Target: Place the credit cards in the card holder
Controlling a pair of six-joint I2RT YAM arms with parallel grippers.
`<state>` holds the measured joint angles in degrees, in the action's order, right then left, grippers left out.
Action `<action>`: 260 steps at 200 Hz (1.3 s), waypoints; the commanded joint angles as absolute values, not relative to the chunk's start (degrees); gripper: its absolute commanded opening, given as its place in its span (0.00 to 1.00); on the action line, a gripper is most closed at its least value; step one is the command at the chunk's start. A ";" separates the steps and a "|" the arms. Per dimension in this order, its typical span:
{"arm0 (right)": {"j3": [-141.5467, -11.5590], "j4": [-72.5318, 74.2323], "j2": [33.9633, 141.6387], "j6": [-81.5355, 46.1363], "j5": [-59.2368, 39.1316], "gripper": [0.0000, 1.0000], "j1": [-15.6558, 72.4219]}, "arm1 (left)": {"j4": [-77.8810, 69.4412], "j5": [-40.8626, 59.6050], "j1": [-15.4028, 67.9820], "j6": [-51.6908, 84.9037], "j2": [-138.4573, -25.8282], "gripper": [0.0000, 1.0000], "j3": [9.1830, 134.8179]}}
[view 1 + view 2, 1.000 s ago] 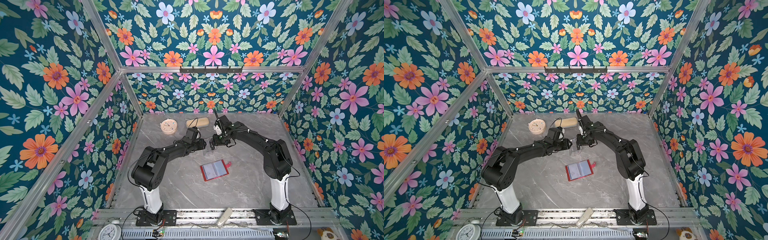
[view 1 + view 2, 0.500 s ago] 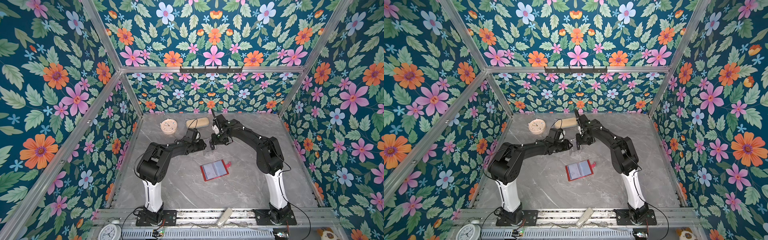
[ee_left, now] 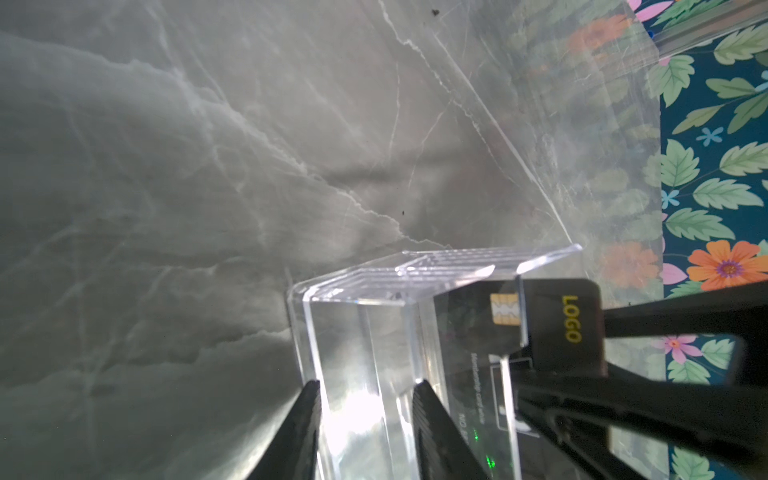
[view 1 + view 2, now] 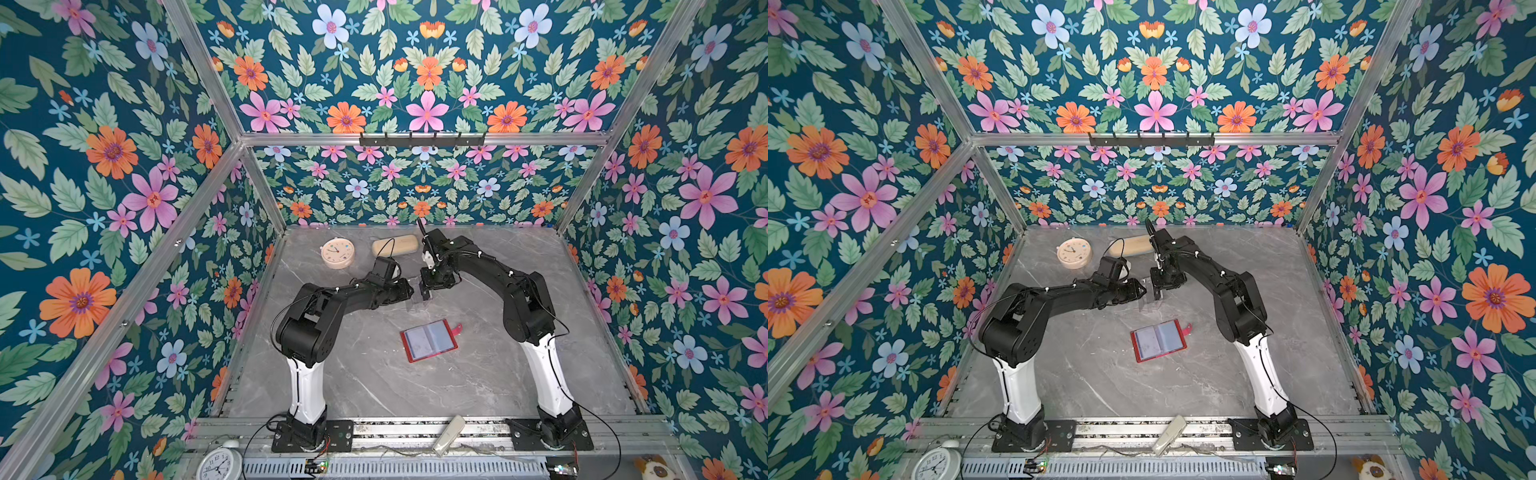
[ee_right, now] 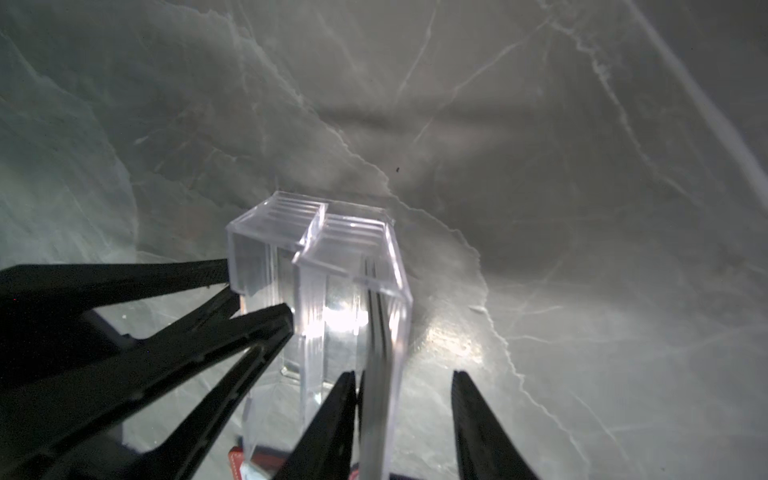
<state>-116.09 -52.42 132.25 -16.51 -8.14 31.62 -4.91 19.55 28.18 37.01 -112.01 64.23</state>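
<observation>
While the red card holder (image 4: 430, 340) lay open nearest, at six o'clock from the clear stand (image 5: 316, 257), the left gripper (image 3: 365, 386) clamped that stand from nine o'clock. Beyond it, the right gripper (image 5: 402, 376) straddled the upright dark card (image 3: 561, 328), jaws apart. Extraction seemed in hand; the next move called for pinching the card and lifting it straight out.

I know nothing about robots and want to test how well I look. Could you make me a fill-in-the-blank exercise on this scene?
1. The dark card carries the yellow word ____.
2. The open booklet lying flat on the table has a ____ cover.
3. The round beige thing with hands and a dial is a ____.

Missing words: LOGO; red; clock.
</observation>
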 commanded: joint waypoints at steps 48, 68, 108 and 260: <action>-119.80 -58.43 134.35 -16.07 -1.01 0.40 33.12 | -1.89 16.80 28.21 37.58 -112.41 0.38 63.49; -121.28 -59.86 134.99 -16.04 0.36 0.40 33.48 | -1.85 16.87 28.21 37.56 -112.41 0.38 63.38; -123.70 -61.99 135.37 -15.82 2.43 0.38 34.01 | -1.69 16.61 28.21 37.61 -112.26 0.37 63.40; -128.79 -66.55 135.20 -14.68 6.28 0.25 35.51 | -1.58 16.12 28.21 37.69 -112.06 0.37 63.36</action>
